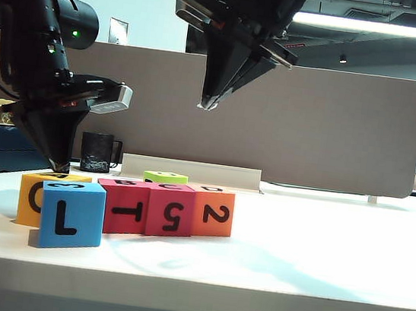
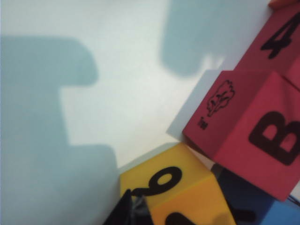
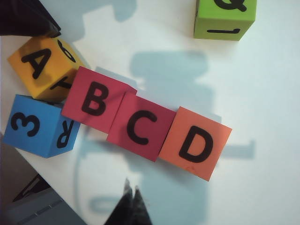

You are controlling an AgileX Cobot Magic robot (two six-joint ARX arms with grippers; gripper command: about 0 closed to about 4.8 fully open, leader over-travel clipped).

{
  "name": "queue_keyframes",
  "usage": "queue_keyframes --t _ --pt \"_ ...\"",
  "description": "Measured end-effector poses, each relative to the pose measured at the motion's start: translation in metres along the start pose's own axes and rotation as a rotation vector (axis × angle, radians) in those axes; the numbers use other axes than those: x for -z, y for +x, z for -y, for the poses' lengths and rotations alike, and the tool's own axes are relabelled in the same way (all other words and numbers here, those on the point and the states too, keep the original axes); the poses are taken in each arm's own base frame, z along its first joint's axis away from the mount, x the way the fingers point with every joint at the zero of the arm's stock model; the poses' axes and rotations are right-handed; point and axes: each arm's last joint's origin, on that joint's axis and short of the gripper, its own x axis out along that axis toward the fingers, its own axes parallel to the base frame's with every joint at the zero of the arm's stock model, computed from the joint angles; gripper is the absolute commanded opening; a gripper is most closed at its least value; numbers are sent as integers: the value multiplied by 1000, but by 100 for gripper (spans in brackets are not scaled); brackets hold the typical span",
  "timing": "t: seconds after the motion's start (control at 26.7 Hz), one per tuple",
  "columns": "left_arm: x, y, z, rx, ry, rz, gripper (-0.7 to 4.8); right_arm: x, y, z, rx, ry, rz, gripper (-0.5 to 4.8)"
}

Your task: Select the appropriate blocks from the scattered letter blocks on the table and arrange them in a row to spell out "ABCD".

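On the white table [image 1: 316,269] the red cube [image 1: 127,207], the pink-red cube [image 1: 170,210] and the orange cube [image 1: 213,211] stand side by side, touching, in a row; seen from above in the right wrist view their top faces read B [image 3: 95,99], C [image 3: 140,126] and D [image 3: 195,144], the row running slightly aslant; the yellow-orange cube [image 3: 43,67], top face A, sits at the B end of the row, turned out of line and just beside the red cube, its corner close to it; the blue cube [image 1: 71,214], showing L to the exterior camera and 3 on top, stands in front of the yellow-orange one, at about six o'clock from it in the exterior view, partly hiding it; the lime-green cube [image 1: 165,177] lies well apart, behind the row at roughly twelve o'clock from the pink-red cube.

The left gripper [image 1: 58,166] hangs with its tips clenched together, empty, just above the top of the yellow-orange cube at its back edge; whether it touches the foam cannot be told; in the left wrist view its dark tips [image 2: 126,213] sit against the yellow-orange cube's edge, with the red cube near.

The right gripper [image 1: 208,105] is raised high over the table, at about twelve o'clock above the row, fingers pressed shut and holding nothing; its closed tips [image 3: 132,204] point down beside the row.
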Motion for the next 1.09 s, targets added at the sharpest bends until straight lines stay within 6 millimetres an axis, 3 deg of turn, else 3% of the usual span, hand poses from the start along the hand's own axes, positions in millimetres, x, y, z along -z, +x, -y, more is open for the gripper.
queue_keyframes --t 0.26,0.52,0.9,1.09 --pt "-4 -2 -1 -11 6 25 -6 0 0 0 1 -1 2 -4" --pt "-21 -37 0 -106 11 104 -6 -1 -1 7 10 4 16 -4" --pt "-5 -50 -14 -126 -66 57 -6 1 -6 49 79 98 24 -4" --pt "8 -50 -11 -150 -74 109 -6 4 -9 67 104 140 25 -4"
